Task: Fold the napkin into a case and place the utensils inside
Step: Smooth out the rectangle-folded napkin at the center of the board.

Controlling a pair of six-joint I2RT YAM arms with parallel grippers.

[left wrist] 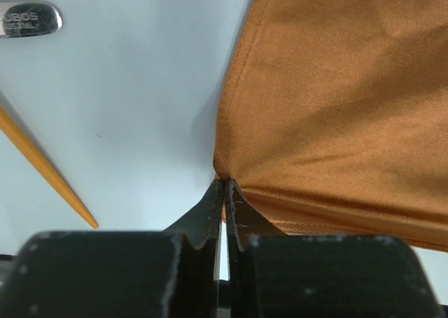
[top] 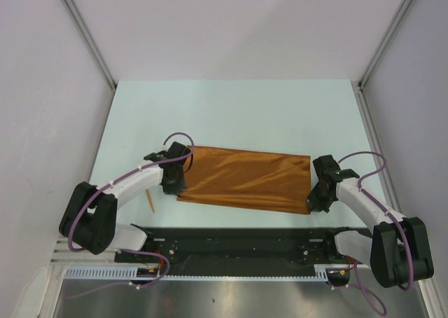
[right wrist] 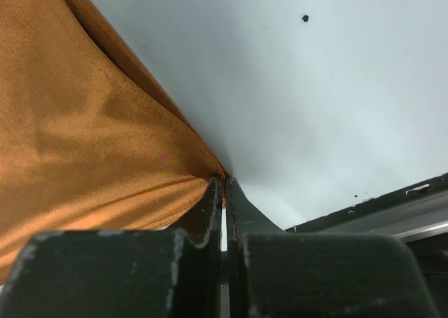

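The rust-orange napkin (top: 245,178) lies on the pale table as a wide folded rectangle. My left gripper (top: 173,187) sits at its near left corner. In the left wrist view the left gripper (left wrist: 224,183) is shut on that corner of the napkin (left wrist: 336,108), pulling the cloth into a point. My right gripper (top: 313,204) is at the near right corner. In the right wrist view the right gripper (right wrist: 224,181) pinches the napkin (right wrist: 84,143) edge. One utensil, a slim orange stick (top: 149,199), lies left of the cloth, and the stick (left wrist: 42,164) also shows beside my left fingers.
A shiny metal handle end (left wrist: 28,18) with stamped letters lies on the table left of the cloth. A black rail (top: 238,241) runs along the near edge, close behind both grippers. White walls with metal posts (top: 84,31) close in the table's sides and back.
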